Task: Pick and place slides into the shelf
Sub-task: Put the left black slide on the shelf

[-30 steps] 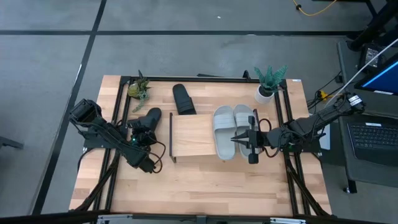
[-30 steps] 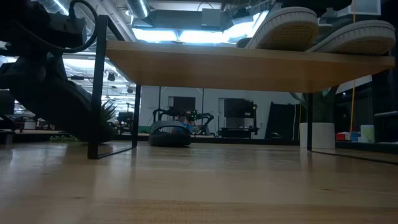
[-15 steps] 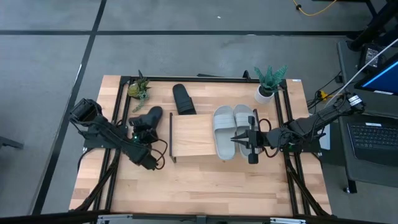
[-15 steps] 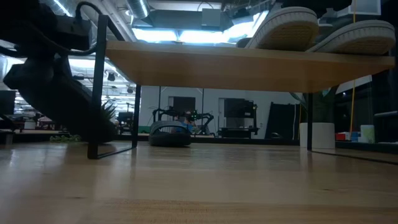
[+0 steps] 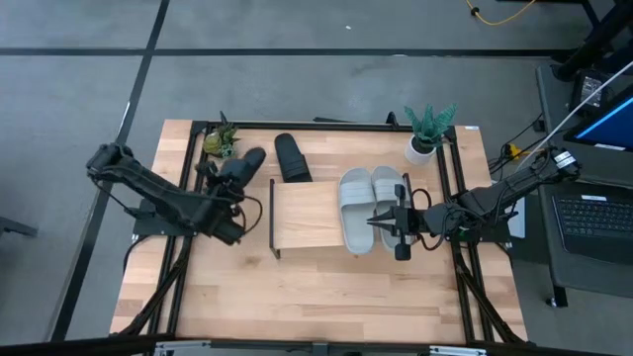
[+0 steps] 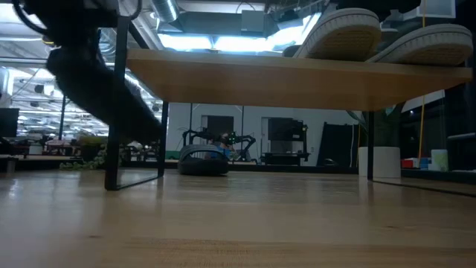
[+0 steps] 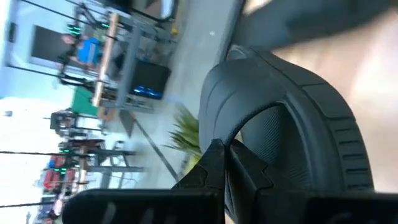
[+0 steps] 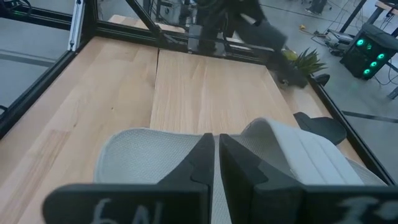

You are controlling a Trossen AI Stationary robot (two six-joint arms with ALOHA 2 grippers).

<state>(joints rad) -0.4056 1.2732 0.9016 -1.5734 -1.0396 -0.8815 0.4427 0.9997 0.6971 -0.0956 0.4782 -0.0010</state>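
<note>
The left gripper (image 5: 229, 180) was raised over the left side of the bench (image 5: 326, 297), between the shelf's left end frame and the small plant (image 5: 220, 139) at the far left corner. Its fingers (image 7: 214, 165) were pinched shut on the strap of one black slide (image 5: 242, 166), which hung clear of the bench with its long axis running diagonally from near-left to far-right in the high view. In the left wrist view the strap arched over the closed fingertips.

The other black slide (image 5: 290, 158) lay flat on the bench just behind the shelf's far left corner, its long axis running front to back.

The shelf (image 5: 307, 216) stood in the middle of the bench, its left half bare. The two grey slides (image 5: 368, 208) lay side by side on its right half, touching, long axes front to back across the board.

The right gripper (image 5: 388, 222) rested at the shelf's right end just above the grey pair, its fingers (image 8: 202, 163) nearly closed and holding nothing. A potted plant (image 5: 425, 133) stood at the far right corner.
</note>
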